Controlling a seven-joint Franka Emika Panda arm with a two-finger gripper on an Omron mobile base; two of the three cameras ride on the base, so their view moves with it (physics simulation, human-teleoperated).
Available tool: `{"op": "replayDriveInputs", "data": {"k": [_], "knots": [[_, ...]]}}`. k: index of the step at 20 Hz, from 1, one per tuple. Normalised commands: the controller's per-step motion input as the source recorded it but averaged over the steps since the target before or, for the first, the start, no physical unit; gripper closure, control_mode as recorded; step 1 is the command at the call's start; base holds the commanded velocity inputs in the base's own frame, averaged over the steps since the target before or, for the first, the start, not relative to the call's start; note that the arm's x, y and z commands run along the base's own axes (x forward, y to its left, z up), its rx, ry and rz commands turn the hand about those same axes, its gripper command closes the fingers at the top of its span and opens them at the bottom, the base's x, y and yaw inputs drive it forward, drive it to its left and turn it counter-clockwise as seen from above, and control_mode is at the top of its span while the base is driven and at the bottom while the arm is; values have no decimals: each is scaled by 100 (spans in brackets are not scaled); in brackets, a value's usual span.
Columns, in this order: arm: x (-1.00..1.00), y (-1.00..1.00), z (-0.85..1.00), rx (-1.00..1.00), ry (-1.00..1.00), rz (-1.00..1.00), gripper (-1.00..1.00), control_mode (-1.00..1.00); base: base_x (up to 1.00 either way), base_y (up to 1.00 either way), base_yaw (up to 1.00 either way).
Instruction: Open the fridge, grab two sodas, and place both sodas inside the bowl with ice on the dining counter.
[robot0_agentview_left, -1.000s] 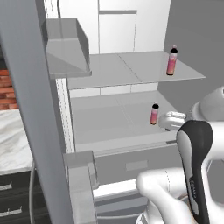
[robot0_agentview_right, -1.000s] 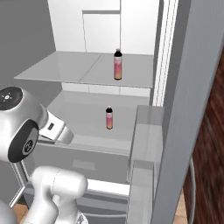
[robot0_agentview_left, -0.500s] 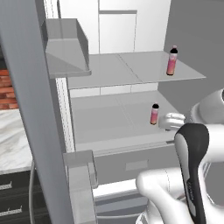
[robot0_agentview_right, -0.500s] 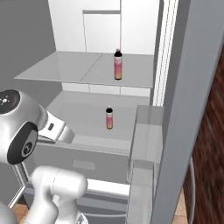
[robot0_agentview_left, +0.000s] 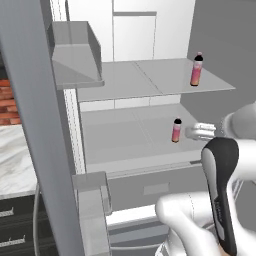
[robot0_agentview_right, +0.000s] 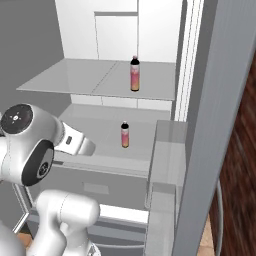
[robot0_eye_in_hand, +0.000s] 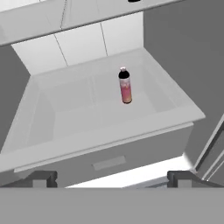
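The fridge (robot0_agentview_left: 150, 165) stands open, its pale shelves bare but for two sodas. The upper soda (robot0_agentview_left: 196, 70) stands upright near the right edge of the upper shelf (robot0_agentview_left: 150, 77); in the right base view it is at (robot0_agentview_right: 134, 74). The lower soda (robot0_agentview_left: 176, 130) stands upright on the lower shelf (robot0_agentview_left: 125, 140), also at (robot0_agentview_right: 124, 135) and, in the hand view, at (robot0_eye_in_hand: 125, 85).

The end effector (robot0_eye_in_hand: 111, 178) hangs with its jaws spread wide, holding nothing; its dark fingertips (robot0_eye_in_hand: 41, 178) flank the front lip of the lower shelf, with the lower soda beyond them and well apart from them.

Compared with a second ago, the white wrist (robot0_agentview_left: 202, 131) has eased slightly rightward and up and now lies just beside the lower soda in the left base view; whether it touches I cannot tell. Both sodas sit where they sat before. The door bins (robot0_agentview_right: 167, 165) and the marble bench (robot0_agentview_left: 15, 160) at far left are unchanged.
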Motion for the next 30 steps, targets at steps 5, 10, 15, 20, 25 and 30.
{"op": "replayDriveInputs", "data": {"k": [5,10,15,20,25,30], "knots": [[50,-2,-66,-2,-13,0,-100,-100,0,0,0],[57,-8,-64,-7,-10,0,-100,-100,0,0,0],[53,-11,-76,-12,-11,0,-100,-100,0,0,0],[49,-13,-60,-11,-14,0,-100,-100,0,0,0],[37,-14,-20,-1,-12,0,-100,-100,0,0,0],[13,-10,-12,0,-12,0,-100,-100,0,0,0]]}}
